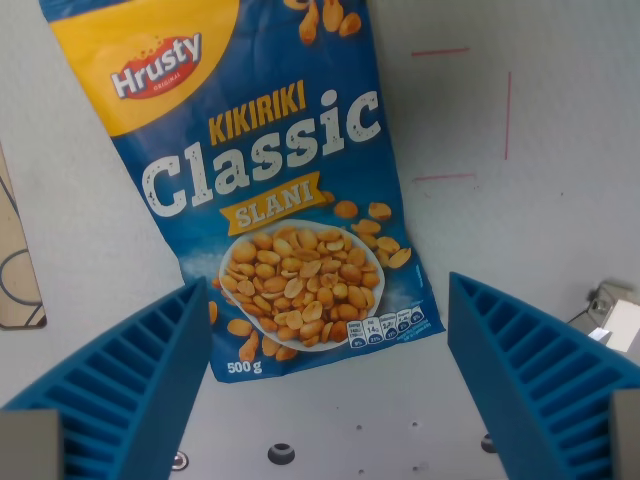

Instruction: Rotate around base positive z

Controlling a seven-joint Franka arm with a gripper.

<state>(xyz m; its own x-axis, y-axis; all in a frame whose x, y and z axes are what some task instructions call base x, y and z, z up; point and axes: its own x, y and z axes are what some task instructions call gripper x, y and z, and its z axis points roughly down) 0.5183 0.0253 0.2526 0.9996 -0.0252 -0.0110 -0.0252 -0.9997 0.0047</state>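
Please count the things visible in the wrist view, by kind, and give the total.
Peanut bag: 1
Blue gripper fingers: 2
Red line marks on the table: 3
Beige card at the wrist view's left edge: 1
Total: 7

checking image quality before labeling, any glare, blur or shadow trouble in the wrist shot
Wrist view: lighting even and soft; the peanut bag is sharp, print readable, only a faint sheen, no harsh glare; the blue fingers at the bottom corners look slightly soft and cropped; no strong shadows on the table.
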